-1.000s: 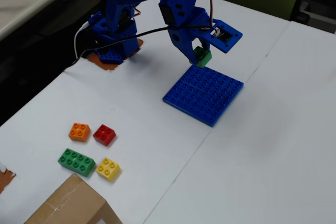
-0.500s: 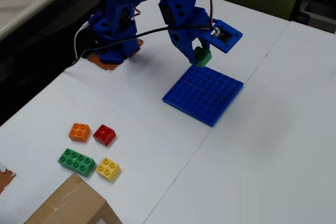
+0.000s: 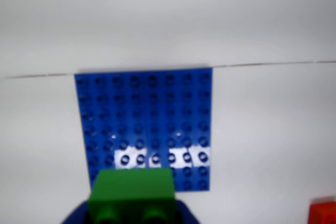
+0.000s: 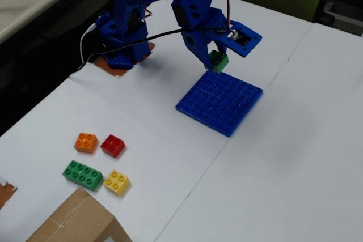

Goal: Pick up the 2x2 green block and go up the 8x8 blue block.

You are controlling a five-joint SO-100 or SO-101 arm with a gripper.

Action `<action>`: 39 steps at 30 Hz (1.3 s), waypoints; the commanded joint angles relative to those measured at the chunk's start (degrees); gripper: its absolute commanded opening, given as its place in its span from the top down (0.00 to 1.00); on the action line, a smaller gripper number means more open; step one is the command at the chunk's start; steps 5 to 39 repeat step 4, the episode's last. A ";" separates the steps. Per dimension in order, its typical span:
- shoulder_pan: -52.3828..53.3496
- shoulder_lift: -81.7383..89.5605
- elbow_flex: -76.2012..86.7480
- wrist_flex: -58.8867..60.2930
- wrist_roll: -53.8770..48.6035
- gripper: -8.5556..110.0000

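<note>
The 2x2 green block hangs in my blue gripper, which is shut on it just above the far edge of the 8x8 blue block. In the wrist view the green block fills the bottom centre between the blue jaws of my gripper, with the blue plate flat on the white table beyond it. The block is clear of the plate.
At the front left of the fixed view lie an orange brick, a red brick, a long green brick and a yellow brick. A cardboard box sits at the bottom edge. The arm's base stands at the back left.
</note>
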 commanded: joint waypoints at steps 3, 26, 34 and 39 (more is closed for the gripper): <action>0.35 1.32 -0.35 2.11 -0.26 0.87; 0.35 1.23 -0.35 2.11 -0.26 0.87; 0.35 1.23 -0.35 2.11 -0.26 0.87; 0.35 1.23 -0.35 2.11 -0.26 0.87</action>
